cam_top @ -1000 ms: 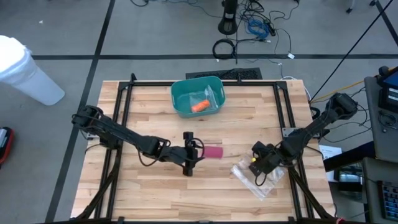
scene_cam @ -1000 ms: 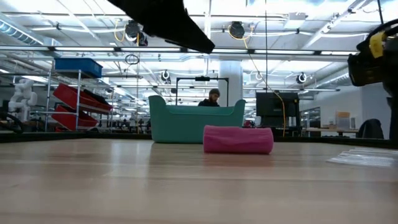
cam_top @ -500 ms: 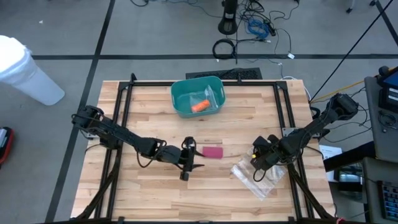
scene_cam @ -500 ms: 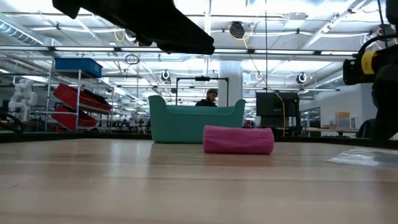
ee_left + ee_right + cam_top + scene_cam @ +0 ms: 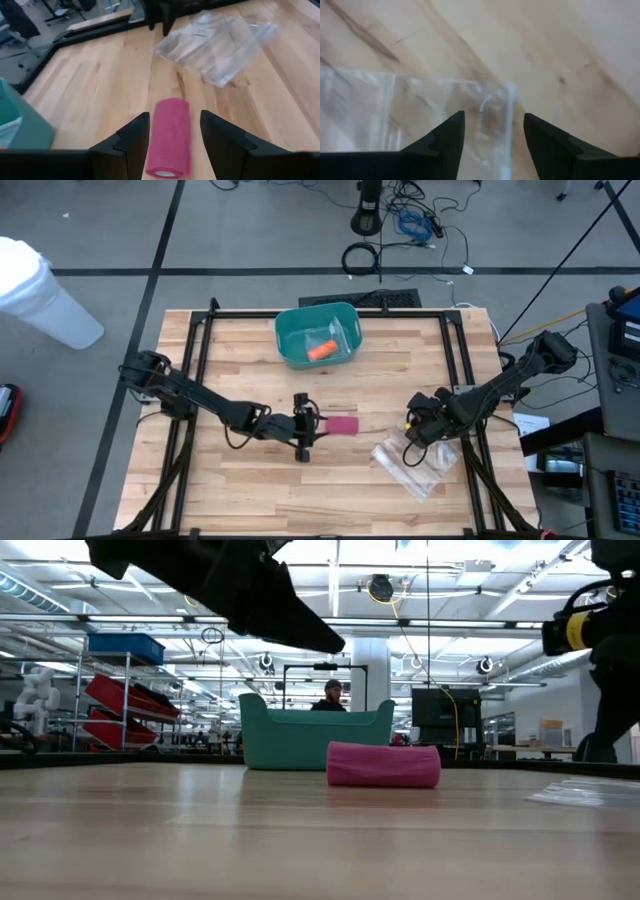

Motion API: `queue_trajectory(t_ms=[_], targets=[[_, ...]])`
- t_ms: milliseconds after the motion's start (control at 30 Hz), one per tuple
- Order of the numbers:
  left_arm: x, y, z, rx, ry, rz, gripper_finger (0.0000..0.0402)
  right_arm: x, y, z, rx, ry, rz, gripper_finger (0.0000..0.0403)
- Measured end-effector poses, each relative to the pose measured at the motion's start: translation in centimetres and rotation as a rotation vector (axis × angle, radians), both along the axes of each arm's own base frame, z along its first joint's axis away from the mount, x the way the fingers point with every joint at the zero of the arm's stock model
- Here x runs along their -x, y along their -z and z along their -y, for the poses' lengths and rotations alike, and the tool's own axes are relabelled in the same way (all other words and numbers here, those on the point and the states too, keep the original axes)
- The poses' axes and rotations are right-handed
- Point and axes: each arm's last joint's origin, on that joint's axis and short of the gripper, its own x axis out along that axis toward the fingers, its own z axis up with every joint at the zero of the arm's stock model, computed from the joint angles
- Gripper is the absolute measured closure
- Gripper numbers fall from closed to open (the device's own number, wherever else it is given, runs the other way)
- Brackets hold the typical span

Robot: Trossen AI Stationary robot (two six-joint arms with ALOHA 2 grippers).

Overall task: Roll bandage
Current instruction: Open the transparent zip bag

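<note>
Bandage (image 5: 342,425) (pink, rolled) lies below and ahead of the left gripper's (image 5: 309,431) spread fingers; right gripper (image 5: 414,427) gapes over plastic bag (image 5: 415,463).

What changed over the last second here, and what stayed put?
The right gripper opened and lifted slightly off the clear plastic bag, which now lies free on the wooden table. The left gripper dipped toward the table's near edge, then returned, open, above and short of the pink rolled bandage without closing on it. Bandage, bag and teal bin did not move.
</note>
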Motion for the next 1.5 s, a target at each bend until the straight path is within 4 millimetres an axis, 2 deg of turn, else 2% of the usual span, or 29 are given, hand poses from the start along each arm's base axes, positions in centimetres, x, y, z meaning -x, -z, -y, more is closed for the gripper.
queue_trajectory(t_ms=[200, 367, 633, 833, 933, 1100, 1167, 1267, 1367, 1500], targets=[[-0.4, 1.7, 0.0, -0.016, 0.002, -0.057, 0.0220, -0.1, 1.8, -0.2, -0.060, 0.011, -0.015, 0.0203], [-0.5, 2.0, 0.0, -0.019, 0.003, -0.061, 0.0220, 0.2, 2.9, -0.1, -0.028, 0.056, -0.085, 0.0202], [-1.2, 0.5, 0.0, -0.089, -0.069, 0.025, 0.0220, 0.0, 4.5, -0.3, -0.015, 0.069, -0.104, 0.0202], [-1.8, -0.5, 0.1, -0.084, -0.095, 0.057, 0.0220, -0.2, 4.6, -0.4, -0.015, 0.050, -0.077, 0.0205], [-1.7, -0.5, -0.1, -0.078, -0.144, 0.061, 0.0220, -0.4, 4.6, -0.7, -0.059, 0.034, -0.068, 0.0229], [-2.0, -0.5, -1.3, -0.090, -0.201, 0.056, 0.0220, -0.6, 4.6, -0.8, -0.060, -0.007, -0.056, 0.0307], [-2.2, -0.6, -1.8, -0.058, -0.211, 0.071, 0.0220, -0.8, 4.4, -0.9, -0.049, -0.035, -0.043, 0.0342], [-2.9, -1.3, -2.8, 0.045, -0.215, 0.100, 0.0220, -1.9, 3.9, -1.4, 0.037, -0.165, 0.048, 0.0390], [-3.7, -2.3, -3.8, 0.150, -0.107, 0.118, 0.0220, -3.9, 1.9, -2.2, 0.207, -0.253, 0.235, 0.0394], [-4.4, -3.3, -4.6, 0.191, -0.033, 0.139, 0.0220, -5.7, -1.4, -3.0, 0.453, -0.372, 0.307, 0.0400]])
